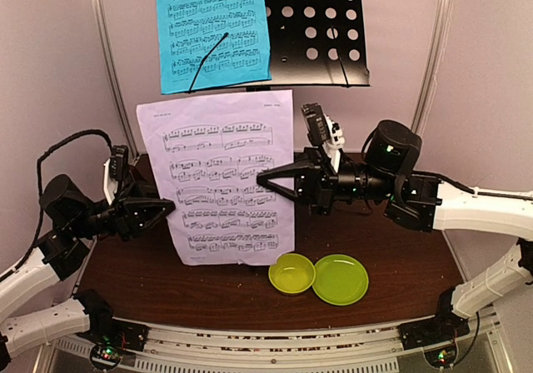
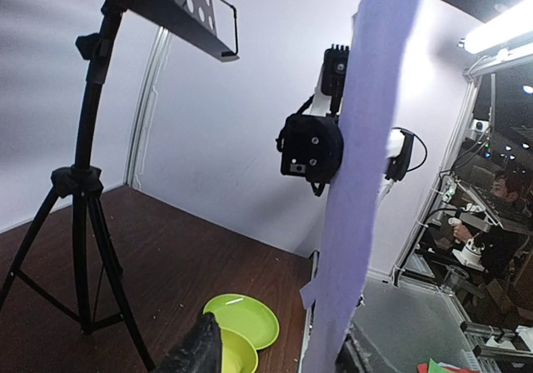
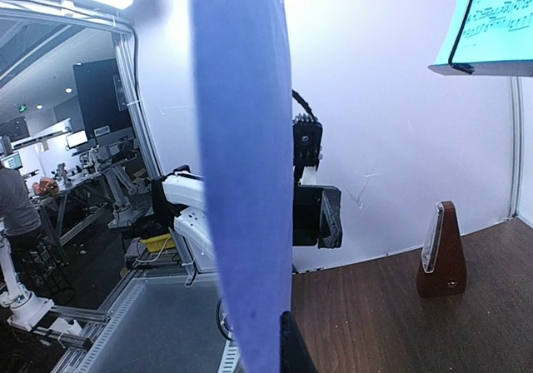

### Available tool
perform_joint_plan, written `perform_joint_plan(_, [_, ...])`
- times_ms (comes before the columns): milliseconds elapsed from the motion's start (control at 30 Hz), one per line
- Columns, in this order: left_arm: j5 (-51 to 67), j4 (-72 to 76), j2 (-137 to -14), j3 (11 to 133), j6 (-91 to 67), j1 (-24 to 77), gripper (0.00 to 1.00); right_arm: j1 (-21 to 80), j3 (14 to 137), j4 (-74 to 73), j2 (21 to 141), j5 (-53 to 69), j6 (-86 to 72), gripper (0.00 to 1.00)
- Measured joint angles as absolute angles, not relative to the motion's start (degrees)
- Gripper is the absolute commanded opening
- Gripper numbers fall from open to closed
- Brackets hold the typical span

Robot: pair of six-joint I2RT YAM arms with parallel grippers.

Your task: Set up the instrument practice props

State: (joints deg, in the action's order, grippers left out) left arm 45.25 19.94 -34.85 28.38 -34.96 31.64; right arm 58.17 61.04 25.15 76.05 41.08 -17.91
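Lilac sheet [image 1: 221,181]: stands upright at the centre of the overhead frame, printed side toward the camera, between your two arms. I cannot tell whether its bottom edge touches the table [image 1: 400,256].

Right gripper [image 1: 268,178]: reaches in from the right of the frame, fingers clenched on the sheet's right edge about halfway up. In the right wrist view the paper runs edge-on down the middle of the frame.

Left gripper [image 1: 165,209]: at the sheet's left edge, lower down. In the left wrist view its fingers [image 2: 200,350] stand apart with the paper passing edge-on between them, close to the right-hand one. It reads as released, not pinching.

Music stand [image 1: 321,23]: top centre of the overhead frame, perforated desk facing you. In the left wrist view its tripod legs are planted on the table at the left.

Blue sheet [image 1: 212,27]: on the left half of the desk, a wire arm lying across it.

Metronome [image 3: 440,252]: upright on the table near the back wall, lower right of the right wrist frame.

Bowl [image 1: 291,273] and plate [image 1: 340,279]: side by side, touching, lower centre of the overhead frame, just below the sheet's right corner.
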Motion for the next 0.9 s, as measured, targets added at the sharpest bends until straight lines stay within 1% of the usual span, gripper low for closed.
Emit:
perform_joint_plan(200, [42.1,24.9,-36.6,29.7,-34.9,35.9,0.46,57.7,60.7,27.1,75.9,41.1,-19.9,0.0])
perform_joint_plan(300, [41.4,26.0,-38.6,31.9,-34.0,37.8,0.42,57.7,60.7,27.3,75.8,41.1,-20.1,0.0])
perform_joint_plan(367, [40.9,26.1,-40.1,33.8,-32.9,39.4,0.33,57.5,60.7,27.3,75.7,41.1,-20.2,0.0])
perform_joint_plan(433, [40.5,26.1,-41.8,35.8,-31.8,41.1,0.2,57.3,60.7,27.2,75.6,41.1,-20.3,0.0])
perform_joint_plan(533, [39.4,25.5,-44.6,39.3,-29.4,43.9,0.04,56.9,60.7,27.0,75.4,41.1,-20.4,0.0])
perform_joint_plan(567, [39.2,25.5,-45.0,40.0,-29.1,44.4,0.0,56.7,60.7,26.7,75.2,41.1,-20.4,0.0])
perform_joint_plan(633, [38.4,25.1,-45.9,42.0,-27.8,45.8,0.0,56.1,60.8,26.1,74.8,41.0,-20.4,0.0])
perform_joint_plan(667, [37.8,24.3,-46.5,43.3,-27.3,46.3,0.0,55.7,60.8,25.9,74.6,41.0,-20.4,0.02])
perform_joint_plan(733, [36.8,22.3,-48.1,46.2,-26.3,47.2,0.0,54.9,60.9,25.4,73.8,40.7,-20.3,0.13])
perform_joint_plan(767, [36.1,21.3,-49.3,47.8,-25.9,47.4,0.0,54.5,61.2,24.9,73.3,40.5,-20.3,0.17])
perform_joint_plan(833, [35.0,20.8,-51.5,51.0,-25.4,47.4,0.0,53.0,61.9,23.1,71.8,39.0,-19.8,0.21])
perform_joint_plan(900, [34.1,20.4,-53.9,55.4,-24.9,47.3,0.0,51.7,63.5,20.7,70.6,36.8,-18.8,0.29])
